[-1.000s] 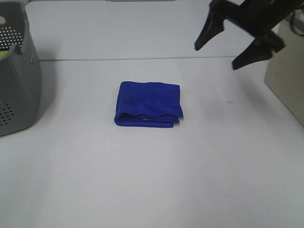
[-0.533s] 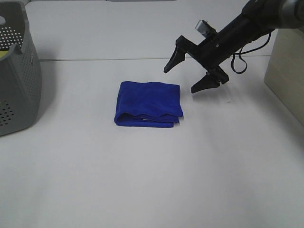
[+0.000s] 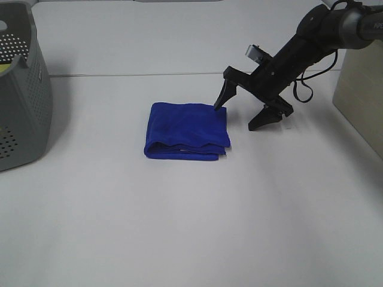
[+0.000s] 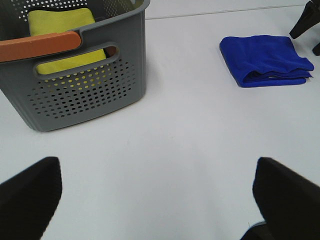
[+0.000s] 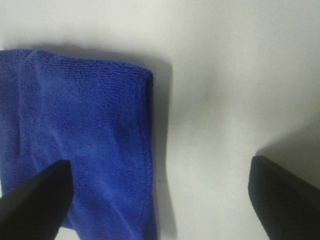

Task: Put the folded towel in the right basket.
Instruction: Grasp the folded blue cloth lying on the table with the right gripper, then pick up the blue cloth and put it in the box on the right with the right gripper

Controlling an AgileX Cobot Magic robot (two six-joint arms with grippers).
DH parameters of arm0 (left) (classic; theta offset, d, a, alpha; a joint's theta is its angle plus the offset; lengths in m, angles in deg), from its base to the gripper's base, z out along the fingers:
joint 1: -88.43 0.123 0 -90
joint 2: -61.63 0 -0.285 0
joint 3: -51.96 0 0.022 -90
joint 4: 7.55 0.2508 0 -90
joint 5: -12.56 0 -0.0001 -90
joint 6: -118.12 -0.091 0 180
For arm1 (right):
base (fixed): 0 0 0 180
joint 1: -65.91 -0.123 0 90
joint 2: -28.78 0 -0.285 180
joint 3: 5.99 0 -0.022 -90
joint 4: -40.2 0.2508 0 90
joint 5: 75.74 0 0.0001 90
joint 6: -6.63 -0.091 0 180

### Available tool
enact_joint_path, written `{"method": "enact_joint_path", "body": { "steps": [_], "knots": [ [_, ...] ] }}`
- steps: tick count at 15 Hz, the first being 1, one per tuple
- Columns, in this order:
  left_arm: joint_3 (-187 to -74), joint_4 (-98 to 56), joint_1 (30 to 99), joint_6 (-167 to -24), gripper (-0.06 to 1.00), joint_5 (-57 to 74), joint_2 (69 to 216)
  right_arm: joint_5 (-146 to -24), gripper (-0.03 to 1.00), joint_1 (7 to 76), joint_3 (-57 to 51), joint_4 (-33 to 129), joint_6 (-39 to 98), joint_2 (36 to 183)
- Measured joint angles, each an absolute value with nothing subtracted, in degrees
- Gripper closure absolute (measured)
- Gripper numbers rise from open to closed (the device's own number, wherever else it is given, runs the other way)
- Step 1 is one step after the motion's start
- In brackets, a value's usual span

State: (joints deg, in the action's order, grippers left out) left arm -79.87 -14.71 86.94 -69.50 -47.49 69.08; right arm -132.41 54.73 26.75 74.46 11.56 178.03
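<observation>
The folded blue towel (image 3: pixel 187 130) lies flat on the white table, near its middle. My right gripper (image 3: pixel 234 118) is open and low over the table at the towel's far right corner; one fingertip (image 3: pixel 217 107) is at the towel's edge, the other stands on bare table. In the right wrist view the towel (image 5: pixel 75 145) lies under one finger, with the gripper (image 5: pixel 160 200) wide open. The beige right basket (image 3: pixel 361 98) stands at the right edge. My left gripper (image 4: pixel 157 210) is open and empty, far from the towel (image 4: pixel 264 60).
A grey perforated basket (image 3: pixel 24 95) stands at the left edge; in the left wrist view it (image 4: pixel 85 85) has an orange handle (image 4: pixel 40 46) and holds a yellow cloth (image 4: pixel 62 22). The white table (image 3: pixel 191 227) has a seam along the back.
My right gripper has come down and to the left from high at the upper right to the towel's right edge, staying open. The towel has not moved.
</observation>
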Motion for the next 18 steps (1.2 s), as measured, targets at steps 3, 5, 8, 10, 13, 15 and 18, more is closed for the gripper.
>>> {"method": "enact_joint_path", "body": {
  "steps": [3, 5, 8, 10, 13, 15, 18],
  "knots": [
    [-79.9, -14.7, 86.9, -69.5, -0.01, -47.5, 69.1, -132.7, 0.07, 51.8, 27.6, 80.9, 11.6, 180.3],
    [-79.9, -14.7, 86.9, -69.5, -0.01, -47.5, 69.1, -130.5, 0.15, 47.8, 28.1, 84.7, 11.7, 181.5],
    [-79.9, -14.7, 86.9, -69.5, -0.01, -47.5, 69.1, -125.1, 0.77, 44.6, 28.1, 84.5, 11.7, 183.2],
    [-79.9, -14.7, 86.9, -69.5, -0.01, -47.5, 69.1, -125.0, 0.86, 44.6, 28.1, 84.7, 11.9, 183.2],
    [-79.9, -14.7, 86.9, -69.5, -0.01, -47.5, 69.1, -126.7, 0.86, 44.6, 28.6, 84.4, 13.2, 183.2],
    [-79.9, -14.7, 86.9, -69.5, -0.01, -47.5, 69.1, -132.5, 0.86, 44.9, 31.6, 82.0, 13.6, 183.2],
    [-79.9, -14.7, 86.9, -69.5, -0.01, -47.5, 69.1, -142.6, 0.86, 46.7, 39.2, 80.8, 13.7, 179.8]
  ]
}}
